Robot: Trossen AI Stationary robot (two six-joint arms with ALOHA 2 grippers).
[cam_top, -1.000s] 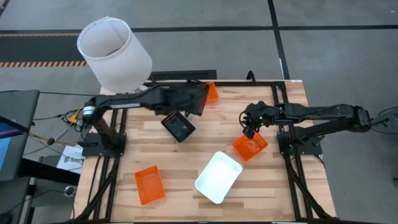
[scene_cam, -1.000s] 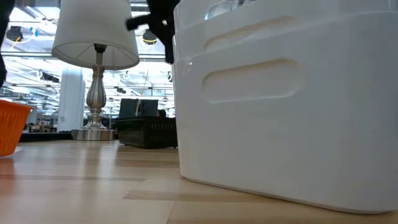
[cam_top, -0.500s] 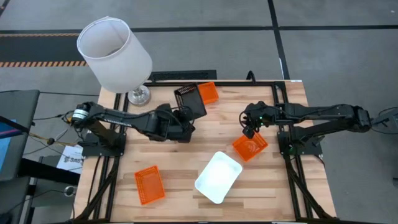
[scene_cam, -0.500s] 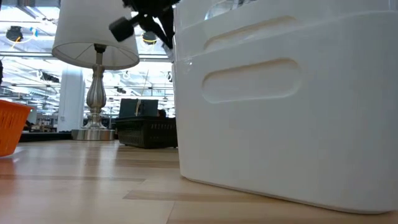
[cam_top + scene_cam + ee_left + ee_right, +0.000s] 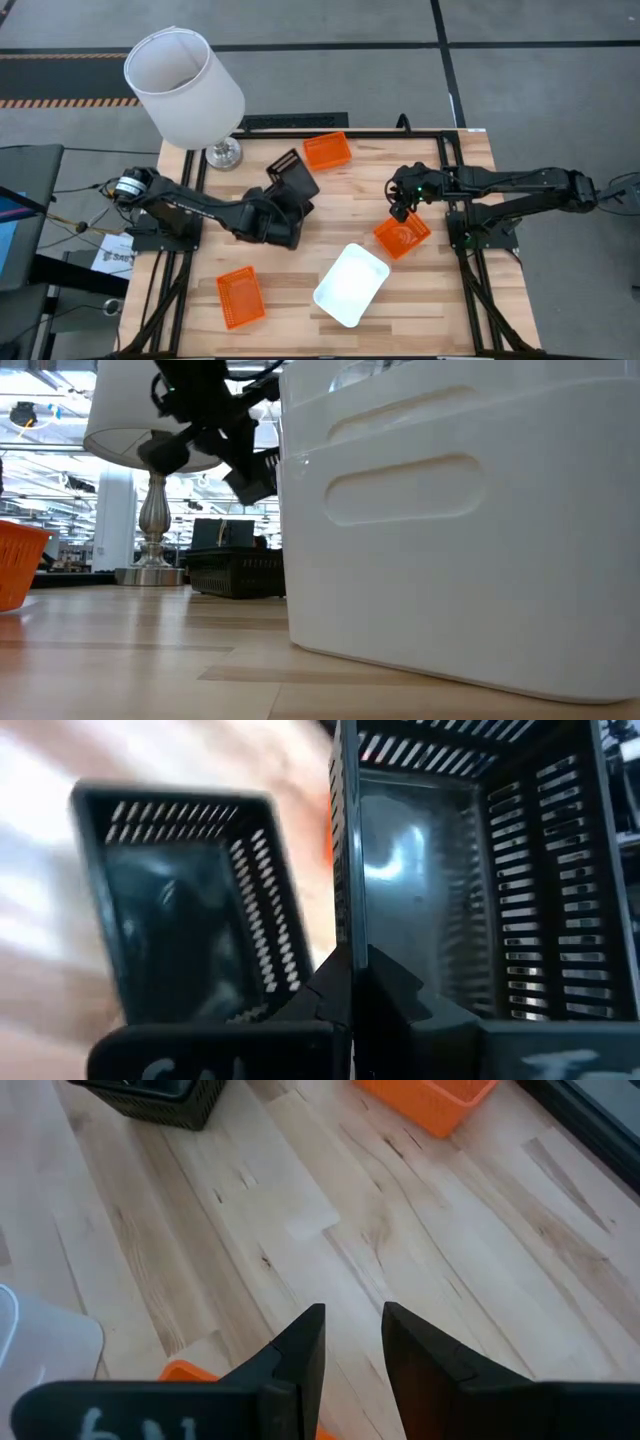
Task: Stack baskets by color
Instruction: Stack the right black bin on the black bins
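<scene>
While the left pincer (image 5: 283,205), at centre-left of the high view, stays clamped on the rim of a tilted black basket (image 5: 297,178), a second black basket (image 5: 180,910) lies just beside it in the left wrist view. Advice: square the held basket over its mate, level it, lower until seated, then let go. Right pincer (image 5: 400,212): right of centre, fingers apart, gripping nothing, just above an orange basket (image 5: 402,236). Other orange baskets: top centre (image 5: 328,151) and lower left (image 5: 240,297). White basket (image 5: 351,284): lower centre of the desk (image 5: 450,310).
</scene>
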